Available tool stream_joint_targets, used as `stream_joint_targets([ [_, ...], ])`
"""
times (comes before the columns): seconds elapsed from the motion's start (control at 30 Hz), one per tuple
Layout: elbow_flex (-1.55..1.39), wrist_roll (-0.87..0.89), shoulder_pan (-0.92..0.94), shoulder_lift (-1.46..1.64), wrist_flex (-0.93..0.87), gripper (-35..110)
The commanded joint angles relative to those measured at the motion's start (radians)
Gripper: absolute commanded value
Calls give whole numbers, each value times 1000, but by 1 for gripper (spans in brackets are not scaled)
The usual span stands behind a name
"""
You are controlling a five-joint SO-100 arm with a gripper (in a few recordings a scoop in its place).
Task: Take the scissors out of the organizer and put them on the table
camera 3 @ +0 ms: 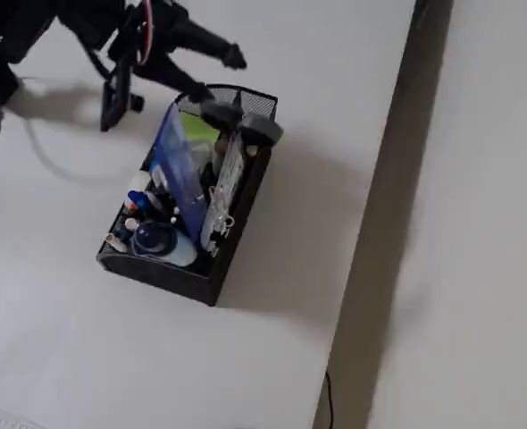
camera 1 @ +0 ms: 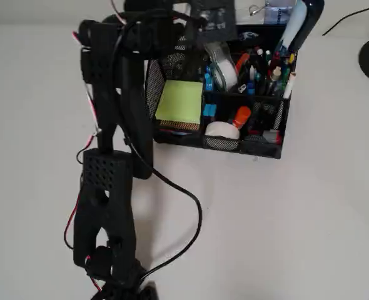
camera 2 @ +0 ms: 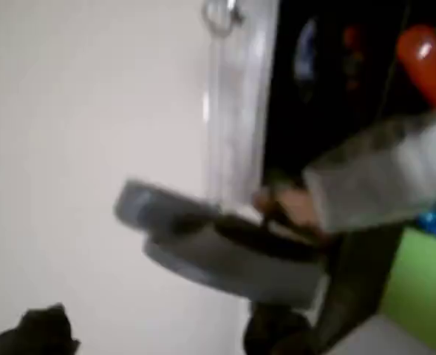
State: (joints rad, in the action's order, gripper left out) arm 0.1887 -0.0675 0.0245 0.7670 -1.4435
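Scissors (camera 2: 225, 251) (handles) lie beyond tool (camera 3: 217, 77) fingers' tips, above organizer (camera 3: 170, 264)

**Worktop and its load**

The plain off-white matte worktop (camera 1: 284, 225) carries one black wire-mesh desk organizer (camera 1: 259, 147), standing near the far edge in the overhead view. A thin black cable (camera 1: 184, 194) trails across the bare surface beside it. The worktop (camera 3: 85, 357) ends against a pale wall (camera 3: 478, 223).
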Motion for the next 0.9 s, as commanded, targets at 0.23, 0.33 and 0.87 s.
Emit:
stream_joint_targets([
  [0.23, 67, -17, 57, 14, 144, 32],
  [0.33, 67, -17, 57, -18, 186, 32],
  [0.87, 67, 3, 91, -204, 316, 27],
])
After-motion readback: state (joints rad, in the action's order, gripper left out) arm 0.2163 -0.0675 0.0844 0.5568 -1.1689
